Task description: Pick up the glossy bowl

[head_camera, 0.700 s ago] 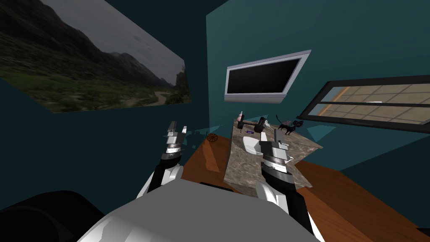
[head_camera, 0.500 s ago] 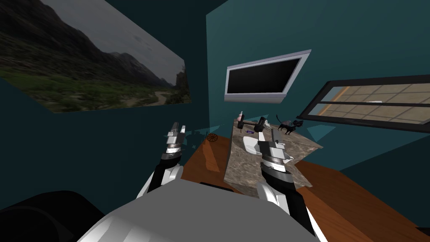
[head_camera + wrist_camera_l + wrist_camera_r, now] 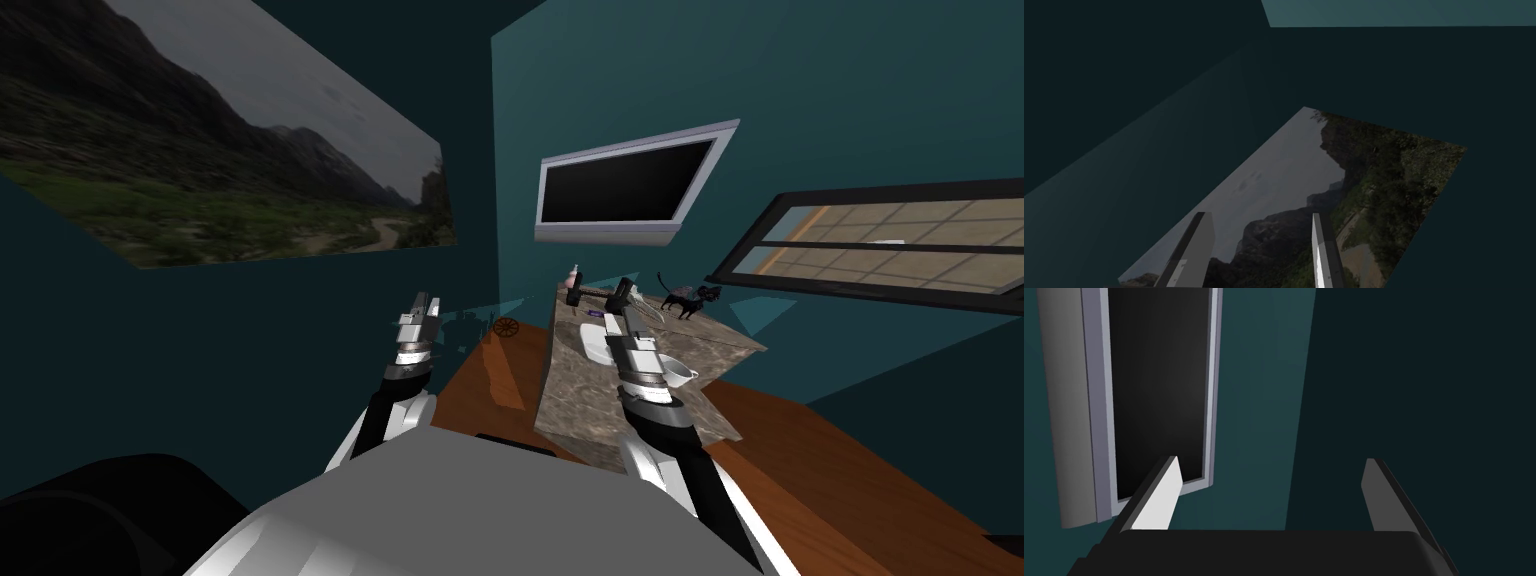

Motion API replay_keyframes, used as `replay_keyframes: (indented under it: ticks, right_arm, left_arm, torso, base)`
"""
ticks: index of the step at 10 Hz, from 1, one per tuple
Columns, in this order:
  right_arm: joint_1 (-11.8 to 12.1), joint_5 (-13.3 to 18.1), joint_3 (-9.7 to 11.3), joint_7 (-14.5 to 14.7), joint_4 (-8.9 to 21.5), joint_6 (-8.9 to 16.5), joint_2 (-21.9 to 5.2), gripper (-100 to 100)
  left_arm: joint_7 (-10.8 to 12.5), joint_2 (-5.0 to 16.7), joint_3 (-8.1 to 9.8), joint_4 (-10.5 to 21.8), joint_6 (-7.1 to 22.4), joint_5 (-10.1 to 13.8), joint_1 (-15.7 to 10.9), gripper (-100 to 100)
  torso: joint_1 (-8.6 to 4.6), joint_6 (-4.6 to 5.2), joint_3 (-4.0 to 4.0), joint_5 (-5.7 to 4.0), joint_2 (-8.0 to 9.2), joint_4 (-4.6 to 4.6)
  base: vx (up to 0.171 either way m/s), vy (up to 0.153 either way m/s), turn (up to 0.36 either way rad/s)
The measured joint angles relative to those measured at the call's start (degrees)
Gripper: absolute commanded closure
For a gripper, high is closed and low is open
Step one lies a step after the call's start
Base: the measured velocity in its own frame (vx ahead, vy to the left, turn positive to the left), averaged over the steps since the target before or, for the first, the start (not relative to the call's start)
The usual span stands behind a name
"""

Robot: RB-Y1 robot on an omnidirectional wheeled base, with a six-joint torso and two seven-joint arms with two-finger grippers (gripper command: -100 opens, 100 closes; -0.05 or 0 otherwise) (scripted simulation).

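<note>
The bowl (image 3: 595, 345) is white and shiny and sits on the marble-patterned table top (image 3: 575, 400); my right hand covers its right side. My right gripper (image 3: 625, 325) (image 3: 1271, 463) hangs over the table just above the bowl, jaws wide open with nothing between them, and it points at the teal wall. My left gripper (image 3: 425, 305) (image 3: 1261, 215) is raised left of the table, over the floor; its fingers stand apart and hold nothing.
A white spouted cup (image 3: 680, 373) lies right of my right wrist. At the table's far end are a black cat figure (image 3: 690, 298), a dark dumbbell (image 3: 600, 292), a pink bottle (image 3: 574, 275) and a small purple item (image 3: 594, 313). A small wheel (image 3: 505, 326) lies on the wooden floor.
My right hand has moved forward and a little left over the table, now covering more of the bowl. The left gripper's fingers have drawn closer together.
</note>
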Motion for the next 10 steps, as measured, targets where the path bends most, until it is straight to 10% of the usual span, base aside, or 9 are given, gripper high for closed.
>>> replay_keyframes:
  ticks: [10]
  right_arm:
    - [-3.3, 8.8, 0.6, -0.9, 3.3, 1.2, -15.1, -100]
  left_arm:
    - [0.0, 0.0, 0.0, 0.0, 0.0, 0.0, 0.0, 0]
  torso:
    - [0.06, 0.0, -0.02, 0.01, -0.03, -0.01]
  base:
    - [-0.009, 0.025, -0.009]
